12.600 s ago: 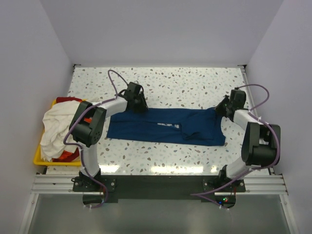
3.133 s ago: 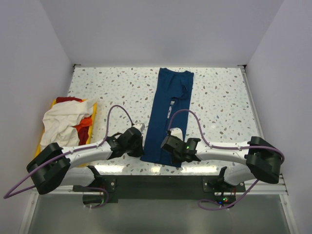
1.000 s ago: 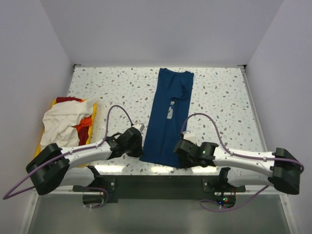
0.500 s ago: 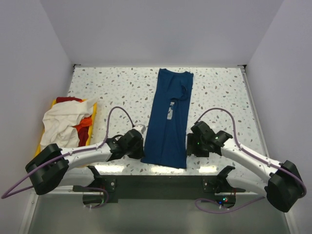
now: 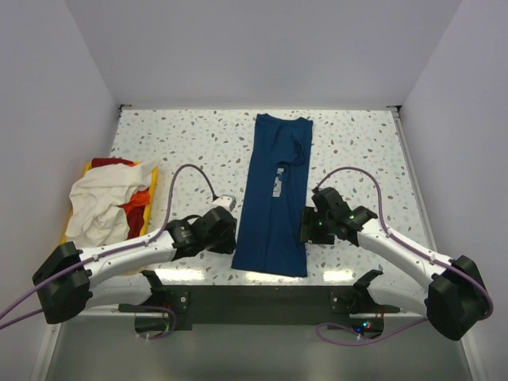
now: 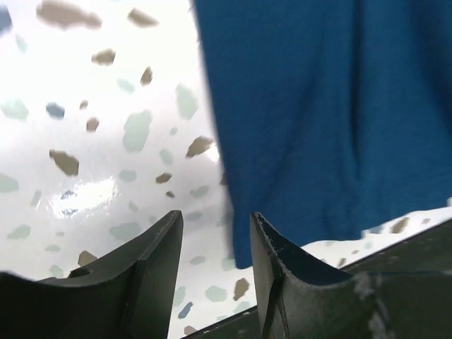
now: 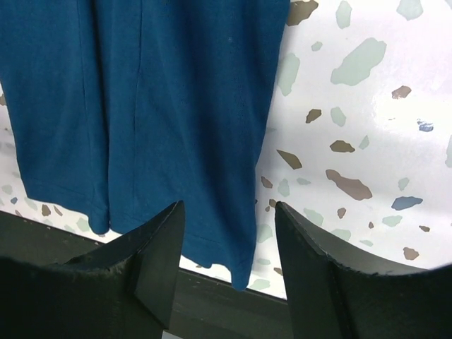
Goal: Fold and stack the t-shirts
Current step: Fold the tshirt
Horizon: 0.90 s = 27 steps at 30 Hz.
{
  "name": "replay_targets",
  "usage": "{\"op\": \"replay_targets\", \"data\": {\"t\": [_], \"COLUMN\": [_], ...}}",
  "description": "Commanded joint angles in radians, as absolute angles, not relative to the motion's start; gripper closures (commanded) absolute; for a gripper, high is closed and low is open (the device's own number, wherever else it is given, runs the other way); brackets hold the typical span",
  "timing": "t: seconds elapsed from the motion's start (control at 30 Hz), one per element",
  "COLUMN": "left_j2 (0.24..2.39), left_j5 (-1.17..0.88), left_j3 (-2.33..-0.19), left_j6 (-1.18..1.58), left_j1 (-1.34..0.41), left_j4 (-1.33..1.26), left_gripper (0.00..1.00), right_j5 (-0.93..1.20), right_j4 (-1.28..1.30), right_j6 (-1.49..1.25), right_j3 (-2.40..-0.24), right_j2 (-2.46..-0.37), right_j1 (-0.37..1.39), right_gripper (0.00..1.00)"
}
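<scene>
Swung out from the near hem, the right hand (image 5: 308,230) now hovers beside the right edge of the navy t-shirt (image 5: 276,198), while the left hand (image 5: 225,225) stays by its left near corner; both have fingers spread, holding nothing. That shirt lies as a narrow strip from the near rim of the desk (image 5: 357,143) toward its far side, likely so both hands can lift the near corners and fold away from the bases. Bare desk flanks both long edges, but the hem sits right at the rim, and the remaining t-shirts (image 5: 95,210) lie heaped in the yellow bin (image 5: 152,178), well apart.
</scene>
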<state>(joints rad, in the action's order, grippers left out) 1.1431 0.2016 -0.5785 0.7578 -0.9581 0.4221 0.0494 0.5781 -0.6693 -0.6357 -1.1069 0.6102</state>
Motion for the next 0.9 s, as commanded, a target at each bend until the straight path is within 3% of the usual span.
{"op": "replay_targets", "data": {"t": [0.0,0.3,0.87], "left_j2": [1.115,1.33,1.601], "left_j5": [0.227,0.11,0.166], "left_j3": [-0.704,-0.83,-0.965], "left_j6": [0.686,0.658,0.627], "left_j1": [-0.965,-1.101,-1.268], "left_j4": [0.453,0.313,0.287], "left_gripper": [0.53,0.58,0.56], "right_j5": [0.063,0.037,0.025], "right_j4": [0.557,0.537,0.555], "right_j6": [-0.641,-0.67,-0.704], "right_j3": [-0.672,-0.629,-0.597], "right_j2": [-1.092,-1.049,-0.983], "right_j1": [0.611,0.611,0.611], "right_gripper": [0.43,0.45,0.46]}}
